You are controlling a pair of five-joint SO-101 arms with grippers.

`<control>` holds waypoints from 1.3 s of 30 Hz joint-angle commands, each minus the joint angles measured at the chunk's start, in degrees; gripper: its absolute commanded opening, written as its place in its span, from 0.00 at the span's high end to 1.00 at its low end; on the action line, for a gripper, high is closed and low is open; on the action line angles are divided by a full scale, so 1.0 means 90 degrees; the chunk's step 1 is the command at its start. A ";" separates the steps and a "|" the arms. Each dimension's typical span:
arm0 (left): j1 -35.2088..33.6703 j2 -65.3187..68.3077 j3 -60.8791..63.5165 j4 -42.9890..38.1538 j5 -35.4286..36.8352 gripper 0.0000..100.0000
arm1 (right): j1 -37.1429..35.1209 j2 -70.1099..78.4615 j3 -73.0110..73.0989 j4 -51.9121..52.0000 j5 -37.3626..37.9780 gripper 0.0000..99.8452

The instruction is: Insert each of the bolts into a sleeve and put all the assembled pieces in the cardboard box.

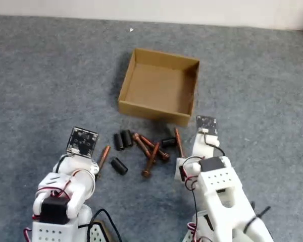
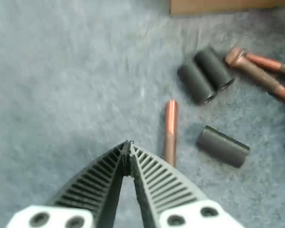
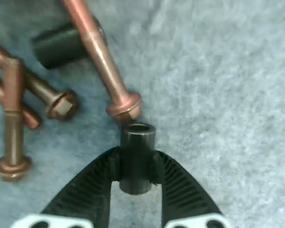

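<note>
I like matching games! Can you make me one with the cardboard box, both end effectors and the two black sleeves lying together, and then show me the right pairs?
Things:
1. cardboard box
2. left end effector
3. right end effector
4. pair of sleeves

States:
A. shut on a single sleeve
B. lying side by side
C. nothing inside
D. shut, holding nothing

Pairs: 1-C, 2-D, 3-A, 4-B
</note>
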 commanded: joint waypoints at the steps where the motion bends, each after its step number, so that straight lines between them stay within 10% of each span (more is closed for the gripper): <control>1: -0.0005 -0.0063 -0.0835 0.0010 -0.1709 0.99 | 0.0161 -0.1060 -0.0317 0.0288 -0.0049 1.00; 13: 0.0933 0.2632 -0.2515 0.0068 -0.1651 0.99 | 0.1382 -0.1900 -0.0210 0.0298 -0.0537 1.00; 25: 0.2730 0.7370 -0.4947 -0.0137 0.2442 0.88 | 0.2105 -0.1910 -0.0230 0.0288 -0.0635 1.00; 39: 0.2818 0.9509 -0.4645 -0.3106 0.4239 0.88 | 0.2203 -0.1910 -0.0220 0.0288 -0.0635 1.00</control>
